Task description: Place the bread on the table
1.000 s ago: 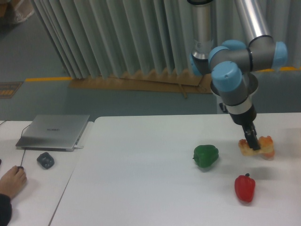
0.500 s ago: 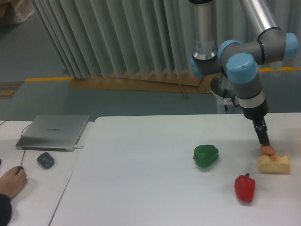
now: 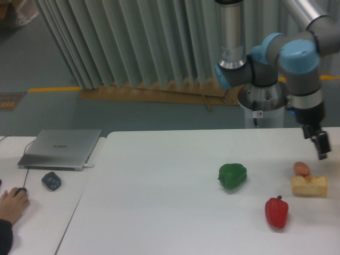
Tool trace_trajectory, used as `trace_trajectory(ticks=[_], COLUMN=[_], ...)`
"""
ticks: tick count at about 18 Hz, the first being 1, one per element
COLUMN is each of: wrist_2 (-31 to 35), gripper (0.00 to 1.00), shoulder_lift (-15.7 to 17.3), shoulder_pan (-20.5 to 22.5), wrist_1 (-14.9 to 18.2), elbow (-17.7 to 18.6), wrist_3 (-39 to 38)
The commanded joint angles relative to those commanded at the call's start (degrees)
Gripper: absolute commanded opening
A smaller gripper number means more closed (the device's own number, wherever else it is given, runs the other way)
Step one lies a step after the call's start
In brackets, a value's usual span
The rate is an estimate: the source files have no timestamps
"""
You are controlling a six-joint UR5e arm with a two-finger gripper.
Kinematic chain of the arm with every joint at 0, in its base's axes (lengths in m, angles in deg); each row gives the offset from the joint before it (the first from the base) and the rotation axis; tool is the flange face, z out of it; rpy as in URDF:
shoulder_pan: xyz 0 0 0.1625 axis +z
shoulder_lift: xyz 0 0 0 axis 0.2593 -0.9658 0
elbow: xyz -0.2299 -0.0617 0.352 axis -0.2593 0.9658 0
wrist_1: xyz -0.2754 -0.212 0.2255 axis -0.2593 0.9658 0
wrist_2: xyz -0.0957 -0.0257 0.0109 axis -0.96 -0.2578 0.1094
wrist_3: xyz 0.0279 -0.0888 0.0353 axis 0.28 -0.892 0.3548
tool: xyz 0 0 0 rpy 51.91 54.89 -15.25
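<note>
Dark and narrow, the gripper hangs in the air near the right edge of the view, above the table and holding nothing; from this angle we see its fingers only as a slim black shape, so we cannot tell how far apart they stand. Above it we see the arm's grey wrist with a pale blue cap, leading up to silver tubes that run out of the top of the picture.

Below and a little left of the gripper, the bread lies flat on the white table, well apart from the fingers. A small smooth orange-tan egg sits just behind the loaf, touching or nearly touching its upper left end. In front of the bread and to its left we see a red bell pepper, and further left, near the middle of the table, a green bell pepper.

On the adjoining desk at the left we find a closed grey laptop, a dark grey mouse-like object, and a person's hand resting on a small dark object
</note>
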Motion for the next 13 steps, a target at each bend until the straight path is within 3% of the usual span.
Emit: trace_trajectory(ticks=[1,2,7,13], wrist_2=[0.5,1.6,1.6,1.2], gripper=[1.0,1.0,1.0,1.0], shoulder_lift=[-2.8,-3.8,-7.4,-8.0], shoulder_pan=[0.2,0.3,-0.1,-0.1], wrist_1=[4.8,7.5,3.5,0.8], elbow=[-3.5,-5.1,-6.4,-5.7], wrist_3=[5.6,11.7,15.6,15.2])
